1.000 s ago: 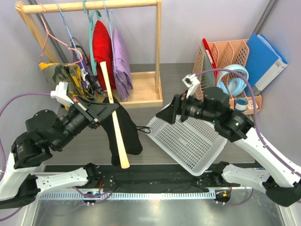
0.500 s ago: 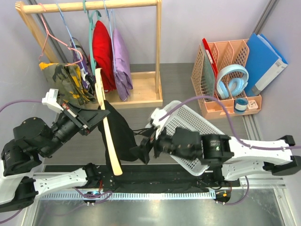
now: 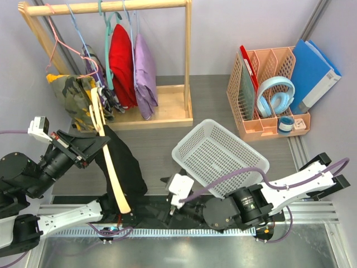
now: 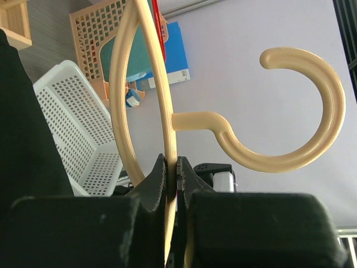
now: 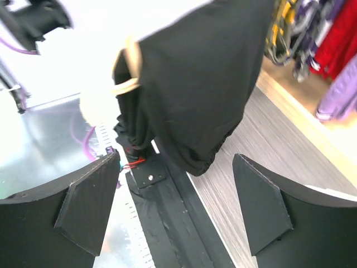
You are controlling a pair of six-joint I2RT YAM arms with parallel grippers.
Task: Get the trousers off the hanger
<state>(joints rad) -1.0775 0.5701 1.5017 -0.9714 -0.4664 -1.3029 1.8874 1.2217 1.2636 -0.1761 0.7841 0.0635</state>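
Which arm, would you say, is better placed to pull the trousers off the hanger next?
Probably right: the right pincer, open, faces the hanging trousers; the left pincer clamps the hanger.

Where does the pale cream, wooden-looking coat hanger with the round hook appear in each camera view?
Top external: the pale cream coat hanger slants left of centre, down towards the near edge.
Left wrist: the hanger fills the centre, hook at right.
Right wrist: a short piece of hanger, upper left.
Shared landmark: the black fabric trousers draped on it, seen in all three.
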